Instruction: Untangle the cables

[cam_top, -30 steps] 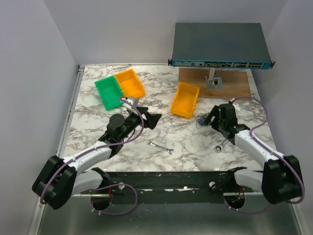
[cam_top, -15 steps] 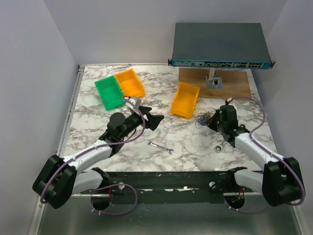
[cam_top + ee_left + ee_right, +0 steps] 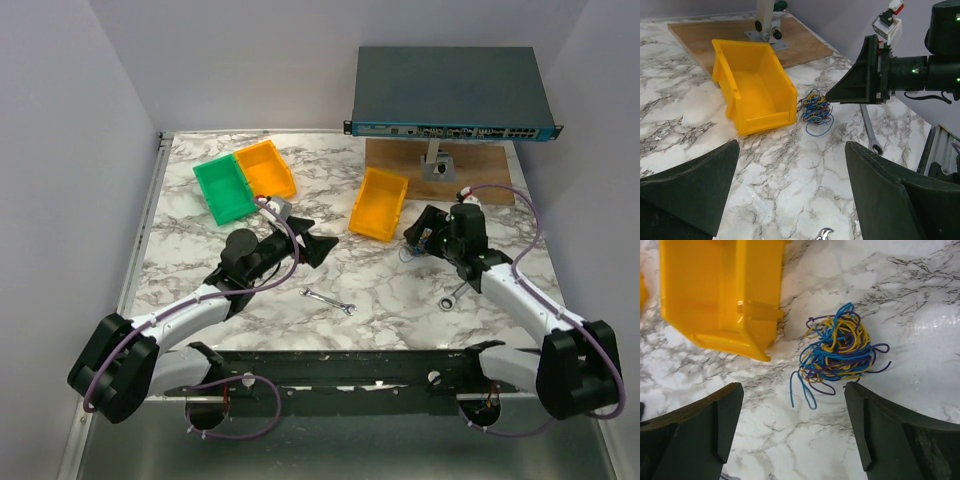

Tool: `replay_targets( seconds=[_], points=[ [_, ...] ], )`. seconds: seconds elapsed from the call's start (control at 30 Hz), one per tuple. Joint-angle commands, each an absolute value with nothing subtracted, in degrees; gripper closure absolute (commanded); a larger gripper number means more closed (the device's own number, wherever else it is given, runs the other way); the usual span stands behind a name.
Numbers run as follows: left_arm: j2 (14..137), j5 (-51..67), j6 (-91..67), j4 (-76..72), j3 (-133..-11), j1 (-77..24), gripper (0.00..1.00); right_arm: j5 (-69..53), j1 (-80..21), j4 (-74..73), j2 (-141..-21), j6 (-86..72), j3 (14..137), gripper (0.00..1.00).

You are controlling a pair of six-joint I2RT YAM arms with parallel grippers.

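Three colours in cables (image 3: pixel 840 347) via right wrist; overhead, mere speck.

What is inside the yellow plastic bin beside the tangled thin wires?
Only the bare floor and walls of the yellow plastic bin show; its front wall hides the floor strip just behind it.

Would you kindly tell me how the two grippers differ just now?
The right gripper hangs right at the cables; the left gripper sits mid-table, well short of them. The left gripper points toward the table's right side, the right gripper toward its left. Both are open, holding nothing.
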State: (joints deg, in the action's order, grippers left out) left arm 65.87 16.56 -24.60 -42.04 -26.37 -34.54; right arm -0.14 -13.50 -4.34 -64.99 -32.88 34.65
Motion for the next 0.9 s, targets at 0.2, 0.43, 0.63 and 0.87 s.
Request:
replay_targets(
  seconds=[0.2,0.43,0.63,0.87],
  points=[
    [65.5,15.8,-23.6,-42.6,-27.3,-34.8,0.1,7.6,-13.5,-3.6,-80.8,-31.1,39.6,0.22],
    [64.8,15.6,-23.4,-42.1,-27.2,-34.8,0.1,1.4,-13.5,-5.0,-81.1,-30.1,39.7,0.99],
    [64.8,14.9,-23.4,-42.2,-26.6,-34.8,0.1,-23.5,-15.2,-5.1,-67.9,-27.1,36.1,0.99],
    [65.6,16.5,-24.0,-42.0,-26.8,-34.8,0.1,-34.5,-16.7,-8.8,-59.4,-28.9,38.2,0.99]
  ],
)
